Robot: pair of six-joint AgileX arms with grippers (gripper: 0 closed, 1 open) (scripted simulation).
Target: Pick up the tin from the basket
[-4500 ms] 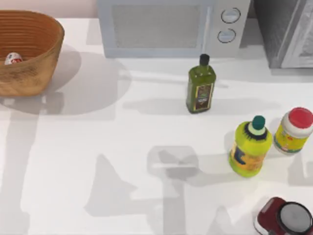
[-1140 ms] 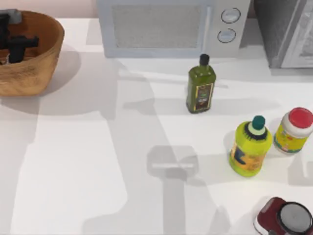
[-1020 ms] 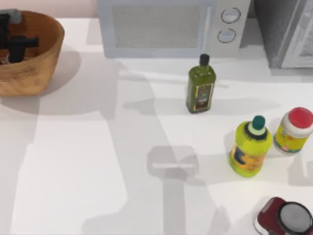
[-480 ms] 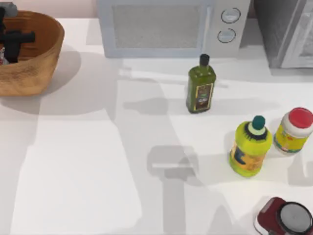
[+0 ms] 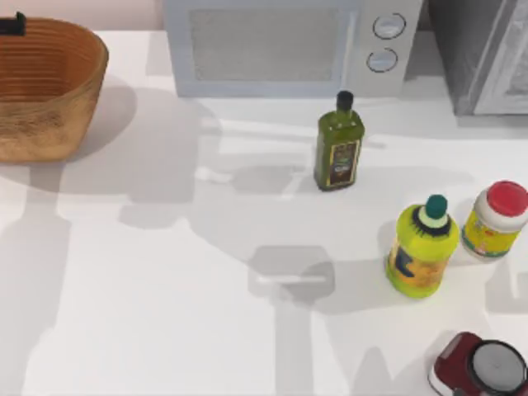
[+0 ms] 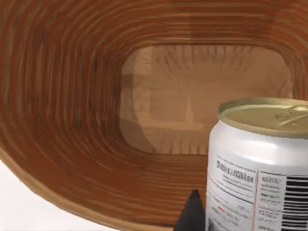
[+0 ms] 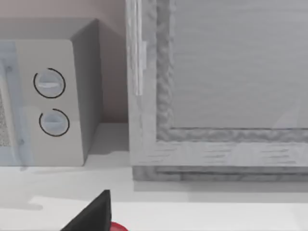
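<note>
The left gripper (image 6: 192, 211) grasps the tin (image 6: 257, 166) above the wicker basket (image 6: 72, 120), lifted clear so it comes out; the right gripper's (image 7: 91, 214) finger state I cannot tell.

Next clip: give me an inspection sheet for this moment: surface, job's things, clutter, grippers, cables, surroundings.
Surface: white table, crossed by grey shadows.
Job's things: tin close to the left wrist camera, above the basket's hollow; basket at the table's far left.
Clutter: green bottle; yellow bottle; red-lidded yellow jar; dark red container at the near right edge.
Grippers: one dark left fingertip beside the tin; one dark right fingertip showing.
Cables: nothing seen.
Surroundings: microwave; grey cabinet.
</note>
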